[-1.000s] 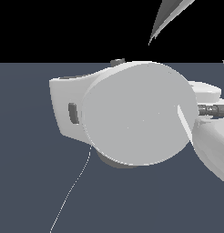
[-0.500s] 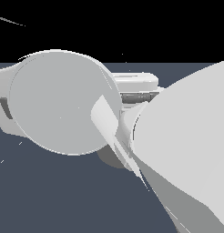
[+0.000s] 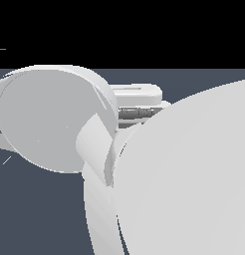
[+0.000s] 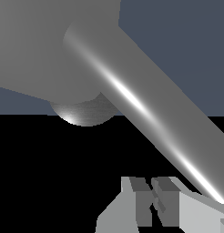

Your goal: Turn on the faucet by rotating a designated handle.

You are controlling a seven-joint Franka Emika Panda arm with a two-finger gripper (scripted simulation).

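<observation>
Filling most of the wrist view, the handle (image 4: 145, 109) is a shiny metal rod that runs on a slant from the thick grey body of the faucet (image 4: 36, 45) toward the gripper (image 4: 152, 207). Behind the place where rod and body meet, a rounded darker part of the faucet shows, with a soft highlight on it. The rod runs out of the picture very close to the gripper, just beside one of its fingers (image 4: 200, 214), but I cannot tell if it touches the metal or is only near it. The two fingers appear near each other with a small gap between them, and nothing is clearly held in that gap, so I cannot tell with certainty how wide the gripper stands. In the exterior view almost everything is covered by the pale rounded parts of the robot arm (image 3: 189, 179), which stand very close to the camera; the faucet and the rod cannot be recognised there, and only a dark blue-grey surface (image 3: 40, 214) shows below the arm. Judging from this, the approach looks nearly finished, because the gripper is already close to the rod. Whether the rod is already turned from its closed position I cannot say. The main work, pushing the rod around its axis until the faucet opens, seems to remain.
</observation>
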